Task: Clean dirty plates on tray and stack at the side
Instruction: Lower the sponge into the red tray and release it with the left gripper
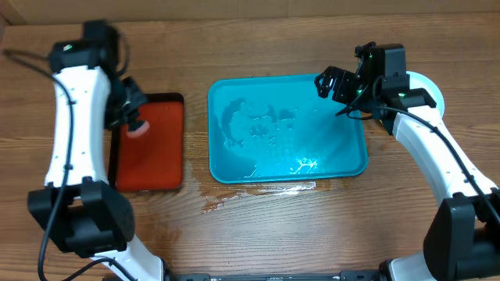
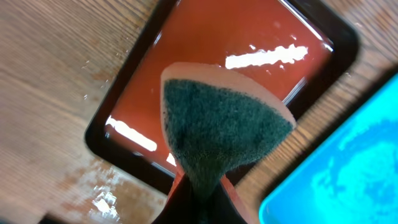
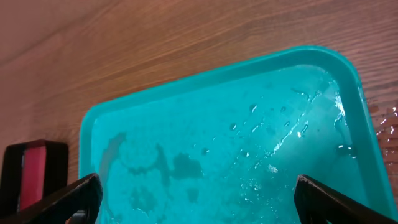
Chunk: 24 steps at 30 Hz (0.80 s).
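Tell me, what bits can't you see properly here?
- Plates: overhead, mostly under the right arm; can't count them.
- Left pincer: left wrist view, hidden behind the sponge, cut by the bottom edge.
- Blue tray: right wrist view, near side cut off below.

The table [image 1: 258,234] is brown wood with long lines running across it. A little puddle of water [image 1: 234,199] lies on the wood. It shines white where light from above hits it.
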{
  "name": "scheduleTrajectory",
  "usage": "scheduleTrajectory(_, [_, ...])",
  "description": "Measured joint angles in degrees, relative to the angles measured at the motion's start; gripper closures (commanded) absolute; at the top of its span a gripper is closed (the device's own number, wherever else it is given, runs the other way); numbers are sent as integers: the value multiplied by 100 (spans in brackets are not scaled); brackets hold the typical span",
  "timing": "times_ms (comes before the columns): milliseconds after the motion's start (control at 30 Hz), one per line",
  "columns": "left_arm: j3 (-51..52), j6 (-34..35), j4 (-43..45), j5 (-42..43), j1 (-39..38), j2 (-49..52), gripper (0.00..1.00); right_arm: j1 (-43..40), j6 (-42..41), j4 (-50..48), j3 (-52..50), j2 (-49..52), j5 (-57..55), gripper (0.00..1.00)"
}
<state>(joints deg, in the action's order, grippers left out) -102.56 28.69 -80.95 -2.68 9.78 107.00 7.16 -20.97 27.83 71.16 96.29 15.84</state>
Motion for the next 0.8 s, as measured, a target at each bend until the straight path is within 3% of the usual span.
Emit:
scheduleTrajectory(367, [2341,-579,2437,807,332,4,96,0,-2,-31,0,236,9,0])
scheduleTrajectory(667, [2712,-595,3145,468,332,4,94,0,-2,-33,0,236,48,0])
scheduleTrajectory(733, [2841,-595,3381,448,332,4,87,0,-4,-24,0,236,48,0])
scheduleTrajectory(800, [2935,-581,3475,433,332,4,73,0,-2,7,0,236,48,0])
